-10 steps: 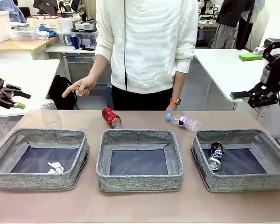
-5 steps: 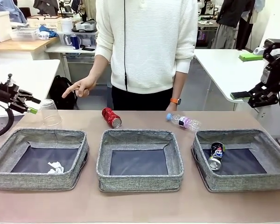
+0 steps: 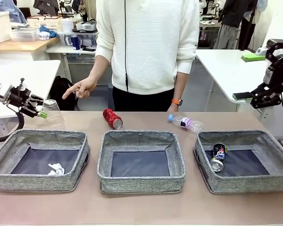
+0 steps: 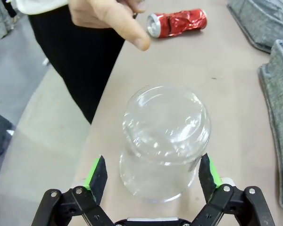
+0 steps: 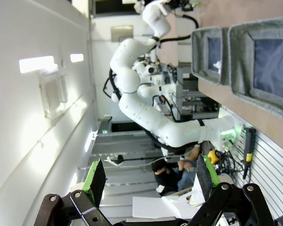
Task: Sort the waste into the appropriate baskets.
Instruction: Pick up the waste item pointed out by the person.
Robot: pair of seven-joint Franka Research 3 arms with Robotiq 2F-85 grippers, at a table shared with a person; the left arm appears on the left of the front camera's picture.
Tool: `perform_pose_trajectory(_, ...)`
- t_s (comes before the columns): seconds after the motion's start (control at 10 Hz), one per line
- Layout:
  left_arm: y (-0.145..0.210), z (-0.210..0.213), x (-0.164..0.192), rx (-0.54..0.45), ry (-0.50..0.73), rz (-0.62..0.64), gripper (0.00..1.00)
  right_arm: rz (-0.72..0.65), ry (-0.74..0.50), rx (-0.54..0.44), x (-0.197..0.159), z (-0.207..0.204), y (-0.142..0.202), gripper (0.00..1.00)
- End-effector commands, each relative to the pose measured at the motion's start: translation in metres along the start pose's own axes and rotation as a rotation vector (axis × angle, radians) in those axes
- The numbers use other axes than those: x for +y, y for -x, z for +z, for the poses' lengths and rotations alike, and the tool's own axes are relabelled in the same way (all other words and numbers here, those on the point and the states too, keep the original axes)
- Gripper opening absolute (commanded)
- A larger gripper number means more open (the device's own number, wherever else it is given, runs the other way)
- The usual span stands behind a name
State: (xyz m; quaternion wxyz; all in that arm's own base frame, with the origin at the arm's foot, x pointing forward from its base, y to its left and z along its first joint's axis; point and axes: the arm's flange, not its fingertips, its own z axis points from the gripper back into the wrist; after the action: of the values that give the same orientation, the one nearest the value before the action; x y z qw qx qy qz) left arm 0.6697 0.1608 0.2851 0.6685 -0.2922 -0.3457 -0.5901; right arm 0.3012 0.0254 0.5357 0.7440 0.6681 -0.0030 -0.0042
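Note:
A clear plastic cup [image 3: 53, 114] stands upside down on the table behind the left basket [image 3: 37, 182]. My left gripper [image 3: 38, 111] is open beside it. In the left wrist view the cup [image 4: 165, 136] sits between the open gripper's [image 4: 152, 165] green-padded fingers [image 4: 97, 173], its right side against the right finger's tip. A crushed red can [image 3: 112, 118] lies behind the middle basket [image 3: 140, 182], and a small bottle [image 3: 186, 123] lies behind the right basket [image 3: 247, 184]. A dark can [image 3: 219, 157] lies in the right basket and a paper wad [image 3: 55, 169] in the left. My right gripper [image 3: 268, 95] hangs open, raised at the far right.
A person stands at the far side, one hand [image 3: 80, 88] pointing down towards the cup. In the left wrist view that hand [image 4: 108, 16] is just beyond the cup, with the red can [image 4: 177, 23] farther off. Basket walls [image 4: 278, 89] lie to the right.
My left gripper has moved right along the far table edge and now has the cup between its open fingers. The cup has shifted slightly right; the right arm and the other waste have not moved.

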Motion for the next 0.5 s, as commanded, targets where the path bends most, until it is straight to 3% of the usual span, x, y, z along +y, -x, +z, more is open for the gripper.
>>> perform_pose_trajectory(0.0,-0.003,-0.006,-0.002,-0.016,0.073,0.008,1.00,0.014,-0.023,0.000,0.002,0.000,0.000,1.00)
perform_pose_trajectory(0.4,0.004,-0.028,-0.012,-0.100,0.141,0.010,1.00,0.014,-0.023,0.000,0.002,0.000,0.000,1.00)
